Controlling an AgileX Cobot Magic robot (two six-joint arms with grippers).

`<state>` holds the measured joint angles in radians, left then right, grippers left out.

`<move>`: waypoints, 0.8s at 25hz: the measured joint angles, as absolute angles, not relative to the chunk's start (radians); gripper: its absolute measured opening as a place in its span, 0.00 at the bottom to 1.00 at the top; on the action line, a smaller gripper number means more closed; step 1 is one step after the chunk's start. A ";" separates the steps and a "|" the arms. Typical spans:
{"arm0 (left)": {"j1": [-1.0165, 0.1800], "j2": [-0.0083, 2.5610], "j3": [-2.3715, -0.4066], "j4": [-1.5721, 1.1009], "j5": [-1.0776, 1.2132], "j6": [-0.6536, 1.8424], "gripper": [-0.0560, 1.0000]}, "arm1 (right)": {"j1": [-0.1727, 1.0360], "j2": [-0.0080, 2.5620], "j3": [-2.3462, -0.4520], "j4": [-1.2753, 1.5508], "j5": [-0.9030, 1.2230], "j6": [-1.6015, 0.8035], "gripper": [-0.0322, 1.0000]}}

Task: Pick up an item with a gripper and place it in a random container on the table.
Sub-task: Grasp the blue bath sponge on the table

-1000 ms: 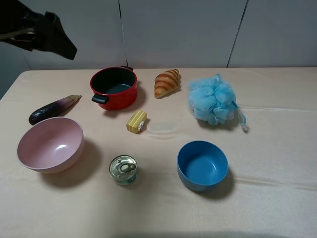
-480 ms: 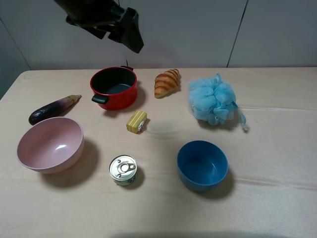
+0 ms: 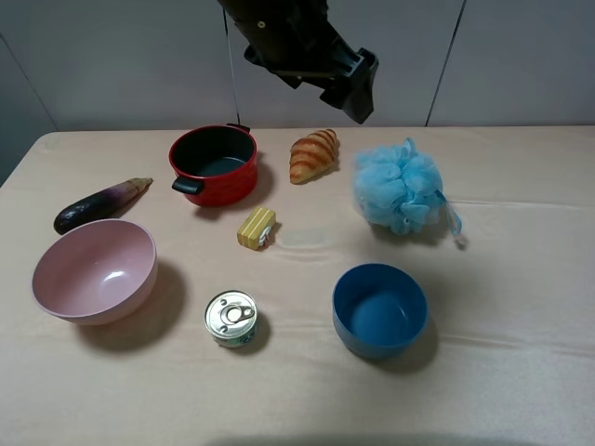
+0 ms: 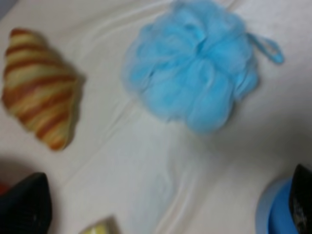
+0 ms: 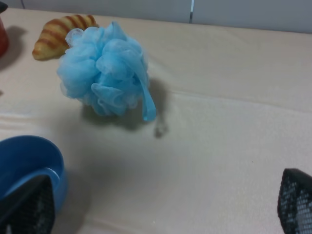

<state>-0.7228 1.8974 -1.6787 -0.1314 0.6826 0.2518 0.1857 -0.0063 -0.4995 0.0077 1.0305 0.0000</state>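
The light-blue mesh pouf [image 3: 400, 188] with its ribbon loop lies on the beige table [image 3: 521, 372] at the back right. The pale-pink bowl [image 3: 93, 270] stands at the front left, empty. My left gripper [image 3: 357, 93] hangs high over the back of the table, above and between the croissant and the pouf, holding nothing. In the left wrist view [image 4: 163, 207] its fingers [image 4: 24, 207] stand wide apart and the pouf [image 4: 195, 73] lies below. My right gripper [image 5: 161, 207] is open and empty, high over the cloth, facing the pouf [image 5: 105, 73]; it is out of the exterior view.
A red pot [image 3: 214, 163], a croissant [image 3: 314, 154] and an eggplant [image 3: 98, 204] lie at the back. A yellow block [image 3: 257, 228], a tin can [image 3: 231, 318] and a blue bowl [image 3: 379, 309] sit in the middle and front.
My left arm has swung from the far upper left across the back, past the red pot, to above the croissant near the pouf. Nothing on the table has moved.
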 joint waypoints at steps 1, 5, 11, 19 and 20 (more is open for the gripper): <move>-0.734 1.913 -1.690 -0.131 0.667 0.257 0.99 | 0.186 -0.006 -0.500 0.008 1.030 0.000 0.70; -0.767 1.973 -1.717 -0.131 0.590 0.268 0.99 | 0.186 -0.006 -0.500 0.008 1.030 0.000 0.70; -0.801 2.056 -1.725 -0.131 0.447 0.303 0.99 | 0.186 -0.006 -0.500 0.008 1.030 0.000 0.70; -0.820 2.159 -1.728 -0.131 0.253 0.356 0.99 | 0.186 -0.006 -0.500 0.008 1.030 0.000 0.70; -0.820 2.172 -1.728 -0.131 0.233 0.364 0.99 | 0.186 -0.006 -0.500 0.008 1.030 0.000 0.70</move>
